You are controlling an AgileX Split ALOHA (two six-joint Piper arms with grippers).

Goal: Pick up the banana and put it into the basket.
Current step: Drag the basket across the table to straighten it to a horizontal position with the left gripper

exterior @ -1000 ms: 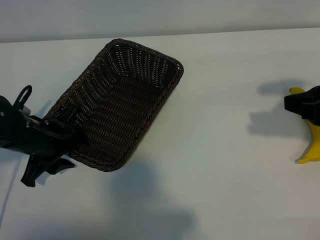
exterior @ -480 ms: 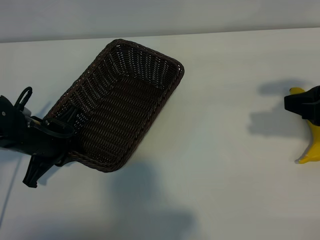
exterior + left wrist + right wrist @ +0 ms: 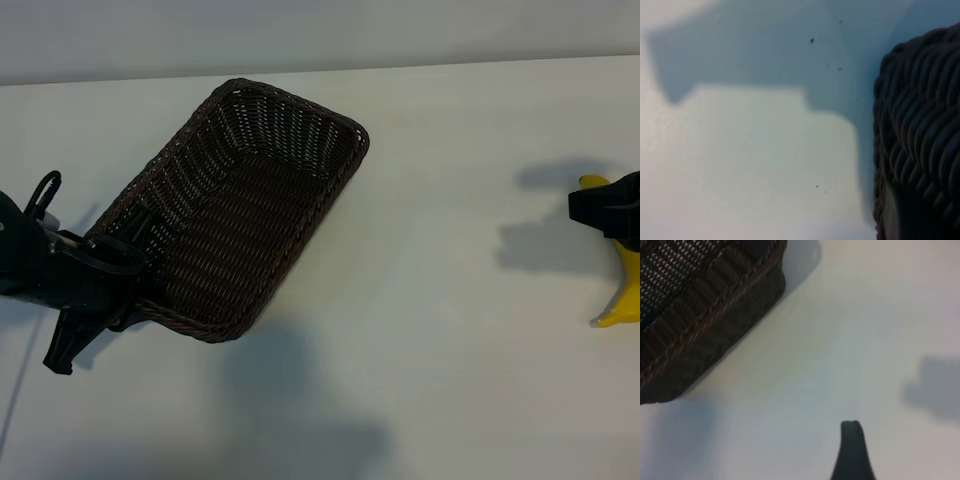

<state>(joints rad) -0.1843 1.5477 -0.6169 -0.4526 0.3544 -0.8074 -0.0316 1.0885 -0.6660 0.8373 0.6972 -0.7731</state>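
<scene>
No writing, label, brand, number or sign can be read anywhere in these views.

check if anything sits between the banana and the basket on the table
Nothing visible does. The curved yellow banana lies at the table's right edge under the right pincer; bare white tabletop stretches to the dark-brown woven wicker basket.
</scene>
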